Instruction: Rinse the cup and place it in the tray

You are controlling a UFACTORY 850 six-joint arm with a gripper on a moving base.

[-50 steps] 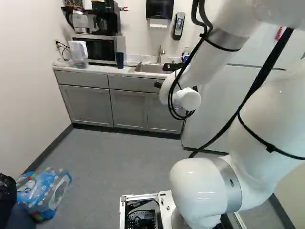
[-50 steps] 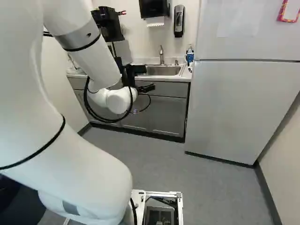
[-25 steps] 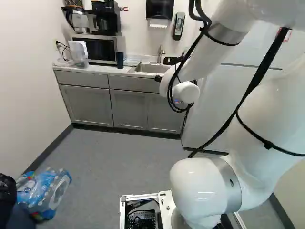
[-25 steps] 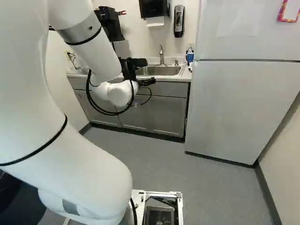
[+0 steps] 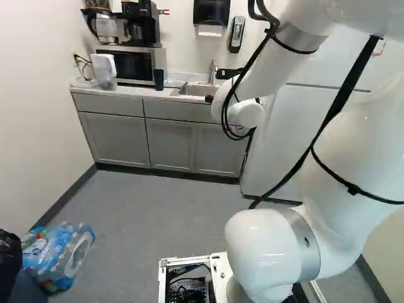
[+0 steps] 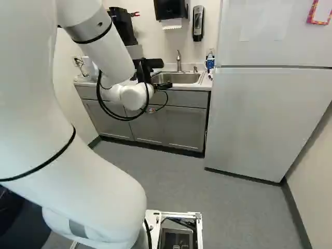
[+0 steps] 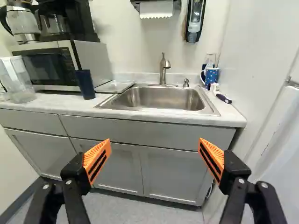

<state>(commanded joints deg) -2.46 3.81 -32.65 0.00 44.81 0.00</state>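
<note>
Raised since the earlier frames, the arm (image 5: 252, 95) in the left base view reaches toward the counter (image 5: 129, 91). Right base view: the gripper (image 6: 165, 85) has risen too, seen against the counter's edge. Wrist view: its fingers are spread wide; ahead, the dark blue cup (image 7: 86, 84) stands upright by the microwave (image 7: 49, 67), the tray (image 7: 113, 87) between cup and sink (image 7: 163, 99).

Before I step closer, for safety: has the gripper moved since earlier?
Yes: the gripper has shifted up toward the sink in the right base view.
</note>
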